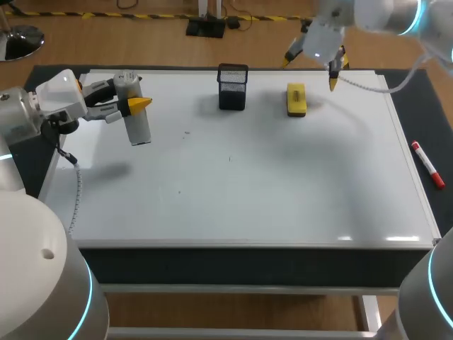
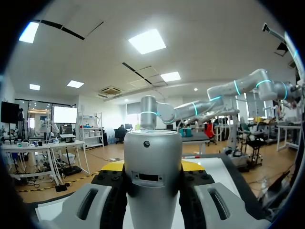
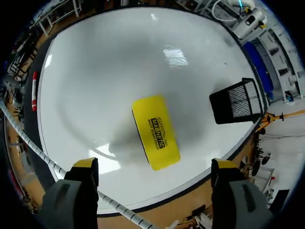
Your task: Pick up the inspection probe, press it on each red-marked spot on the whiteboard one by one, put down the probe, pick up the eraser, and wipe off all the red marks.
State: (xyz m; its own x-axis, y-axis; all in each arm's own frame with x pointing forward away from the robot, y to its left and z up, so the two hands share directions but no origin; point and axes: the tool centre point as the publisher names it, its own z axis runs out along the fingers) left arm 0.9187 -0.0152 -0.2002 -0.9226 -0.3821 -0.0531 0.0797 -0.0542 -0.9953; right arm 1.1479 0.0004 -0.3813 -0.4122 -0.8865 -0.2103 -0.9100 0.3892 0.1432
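Above the eraser [image 1: 296, 99] at the whiteboard's [image 1: 248, 184] far edge, my right pincer [image 1: 310, 72] hangs wide open, empty. Left pincer [image 1: 129, 100] grips the probe [image 1: 136, 117] (apparently raised off the board). I would square the fingers to the eraser's long sides, descend straight, then close.

A dark-topped table [image 1: 416, 106] stands on a brown wooden floor [image 1: 141, 42], which stretches beyond the right pincer [image 1: 311, 71]. Ahead of the left pincer [image 2: 152, 167], bright panel lights [image 2: 147, 41] shine in a white ceiling [image 2: 200, 24].
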